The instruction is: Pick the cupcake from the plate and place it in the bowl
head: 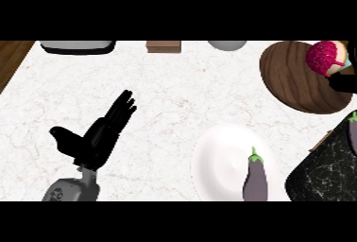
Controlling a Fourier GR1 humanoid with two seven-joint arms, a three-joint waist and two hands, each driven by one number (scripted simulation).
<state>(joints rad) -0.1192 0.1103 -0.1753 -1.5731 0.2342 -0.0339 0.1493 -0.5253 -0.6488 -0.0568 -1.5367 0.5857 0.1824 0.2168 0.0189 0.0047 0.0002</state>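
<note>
A cupcake with pink frosting and a pale wrapper sits over the far right part of the brown wooden bowl at the upper right. My right hand shows only as a black patch at the right edge. It lies against the cupcake's underside and is curled on it; the rest of the hand is out of view. The white plate lies at the lower middle with a purple eggplant on it. My left hand rests open at the left, fingers up, far from both.
A dark marbled slab fills the lower right corner, with a second eggplant at its right edge. Along the back stand a grey-white appliance, a brown box and a grey round object. A wooden strip borders the counter's left.
</note>
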